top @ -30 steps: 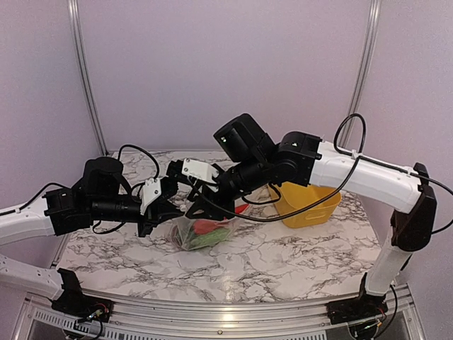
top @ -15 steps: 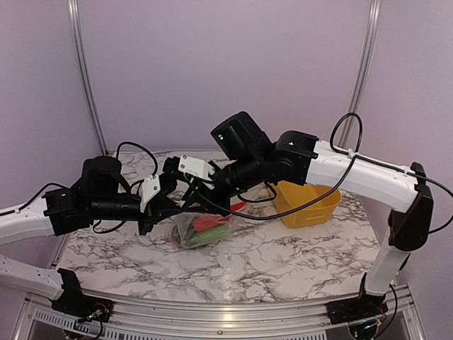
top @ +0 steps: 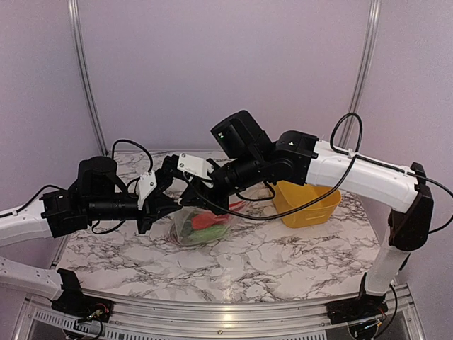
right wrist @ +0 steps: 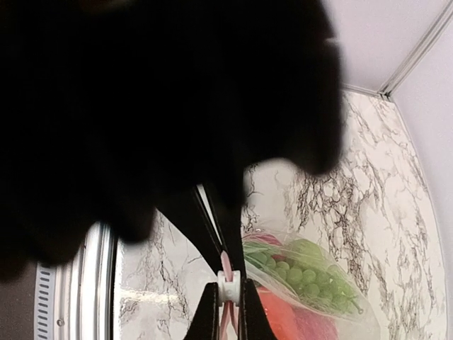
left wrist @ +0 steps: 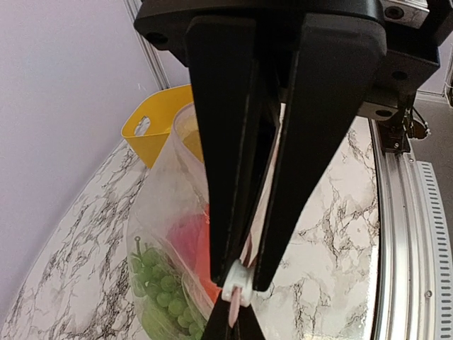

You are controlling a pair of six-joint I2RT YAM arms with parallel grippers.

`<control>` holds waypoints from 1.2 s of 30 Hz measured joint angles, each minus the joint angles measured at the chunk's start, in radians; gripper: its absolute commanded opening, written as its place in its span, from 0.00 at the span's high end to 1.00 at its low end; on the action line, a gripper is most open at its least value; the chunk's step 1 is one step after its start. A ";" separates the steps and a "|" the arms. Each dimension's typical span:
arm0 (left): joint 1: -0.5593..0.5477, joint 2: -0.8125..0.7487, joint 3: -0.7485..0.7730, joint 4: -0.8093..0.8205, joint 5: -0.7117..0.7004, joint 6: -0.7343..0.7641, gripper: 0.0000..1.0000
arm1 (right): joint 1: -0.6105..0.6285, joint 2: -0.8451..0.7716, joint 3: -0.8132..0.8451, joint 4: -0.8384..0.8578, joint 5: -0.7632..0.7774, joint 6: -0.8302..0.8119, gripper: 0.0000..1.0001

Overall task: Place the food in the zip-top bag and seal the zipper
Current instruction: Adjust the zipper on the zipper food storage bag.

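Note:
The clear zip-top bag (top: 195, 228) hangs between my two grippers just above the marble table. Inside it are the food pieces: a red-orange piece (top: 207, 220) and green ones. The left wrist view shows green grapes (left wrist: 159, 283) and the red piece (left wrist: 190, 244) through the plastic. My left gripper (top: 168, 207) (left wrist: 241, 278) is shut on the end of the pink zipper (left wrist: 233, 313). My right gripper (top: 197, 202) (right wrist: 226, 263) is shut on the white zipper slider (right wrist: 225, 258), tip to tip with the left one. The grapes (right wrist: 306, 278) also show there.
A yellow basket (top: 308, 207) stands on the table at the right, behind the bag; it also shows in the left wrist view (left wrist: 152, 117). The table's metal front rail (top: 226, 312) runs along the near edge. Cables hang from both arms.
Both grippers have shifted slightly left and up with the bag held between them. The bag hangs a little higher and further left than before.

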 measured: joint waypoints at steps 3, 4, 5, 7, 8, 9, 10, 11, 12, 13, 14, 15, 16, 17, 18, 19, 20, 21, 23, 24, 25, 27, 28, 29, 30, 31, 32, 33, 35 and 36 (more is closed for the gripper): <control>0.000 -0.002 -0.002 0.002 -0.007 -0.005 1.00 | 0.000 0.000 0.000 0.002 0.016 -0.007 1.00; -0.001 -0.004 -0.003 0.002 -0.010 -0.007 1.00 | 0.000 0.000 0.000 0.003 0.022 -0.010 1.00; -0.001 -0.006 -0.003 0.003 -0.012 -0.008 1.00 | 0.000 0.000 0.001 0.003 0.029 -0.012 1.00; -0.001 -0.011 -0.005 0.003 -0.018 -0.011 1.00 | 0.002 0.000 0.008 -0.001 0.046 -0.014 1.00; -0.001 -0.015 -0.005 0.005 -0.020 -0.012 1.00 | 0.004 0.000 0.014 -0.006 0.056 -0.015 1.00; -0.001 -0.020 -0.005 0.008 -0.026 -0.012 1.00 | 0.006 0.000 0.022 -0.012 0.065 -0.016 1.00; -0.001 -0.024 -0.005 0.009 -0.028 -0.013 1.00 | 0.006 0.000 0.032 -0.022 0.076 -0.017 1.00; -0.001 -0.030 -0.005 0.009 -0.034 -0.014 1.00 | 0.006 0.000 0.038 -0.032 0.086 -0.018 1.00; -0.001 -0.036 -0.005 0.008 -0.039 -0.015 1.00 | 0.006 0.000 0.044 -0.041 0.095 -0.018 1.00; 0.000 -0.042 -0.005 0.006 -0.047 -0.015 1.00 | 0.005 -0.001 0.048 -0.048 0.106 -0.018 1.00; 0.000 -0.046 -0.005 0.005 -0.053 -0.015 1.00 | 0.004 -0.002 0.050 -0.055 0.113 -0.018 1.00; 0.002 -0.051 -0.006 0.002 -0.059 -0.015 1.00 | 0.003 -0.003 0.050 -0.060 0.121 -0.018 1.00; 0.004 -0.056 -0.006 -0.003 -0.066 -0.015 1.00 | 0.001 -0.005 0.050 -0.065 0.127 -0.017 1.00; 0.005 -0.060 -0.006 -0.008 -0.072 -0.015 1.00 | -0.002 -0.007 0.051 -0.074 0.133 -0.017 1.00; 0.008 -0.065 -0.006 -0.012 -0.078 -0.015 1.00 | -0.006 -0.010 0.051 -0.081 0.137 -0.017 1.00; 0.011 -0.069 -0.006 -0.014 -0.083 -0.015 1.00 | -0.011 -0.013 0.051 -0.089 0.143 -0.016 1.00; 0.014 -0.073 -0.006 -0.018 -0.088 -0.015 1.00 | -0.016 -0.016 0.051 -0.099 0.151 -0.016 1.00; 0.020 -0.079 -0.006 -0.019 -0.091 -0.015 1.00 | -0.023 -0.021 0.051 -0.107 0.156 -0.016 1.00; 0.034 -0.094 -0.006 -0.024 -0.096 -0.014 1.00 | -0.038 -0.032 0.048 -0.117 0.165 -0.015 1.00; 0.044 -0.103 -0.006 -0.026 -0.098 -0.014 1.00 | -0.050 -0.042 0.042 -0.122 0.169 -0.014 1.00; 0.051 -0.109 -0.006 -0.027 -0.098 -0.014 1.00 | -0.060 -0.050 0.036 -0.127 0.176 -0.014 1.00; 0.070 -0.124 -0.006 -0.034 -0.097 -0.014 1.00 | -0.084 -0.071 0.021 -0.138 0.192 -0.011 1.00; 0.080 -0.130 -0.006 -0.036 -0.097 -0.015 1.00 | -0.099 -0.089 0.002 -0.140 0.200 -0.010 1.00; 0.087 -0.135 -0.006 -0.038 -0.097 -0.015 1.00 | -0.110 -0.103 -0.013 -0.141 0.205 -0.007 1.00; 0.097 -0.140 -0.006 -0.041 -0.097 -0.015 1.00 | -0.123 -0.120 -0.032 -0.144 0.210 -0.005 1.00; 0.103 -0.142 -0.007 -0.042 -0.097 -0.016 1.00 | -0.136 -0.137 -0.051 -0.146 0.215 -0.003 1.00; 0.110 -0.145 -0.008 -0.042 -0.096 -0.016 1.00 | -0.145 -0.150 -0.066 -0.147 0.219 -0.002 1.00; 0.117 -0.146 -0.010 -0.044 -0.095 -0.016 1.00 | -0.156 -0.164 -0.084 -0.149 0.226 0.002 1.00; 0.129 -0.150 -0.014 -0.048 -0.093 -0.016 1.00 | -0.175 -0.189 -0.116 -0.154 0.239 0.005 1.00; 0.134 -0.150 -0.017 -0.048 -0.090 -0.016 1.00 | -0.183 -0.199 -0.129 -0.156 0.243 0.006 1.00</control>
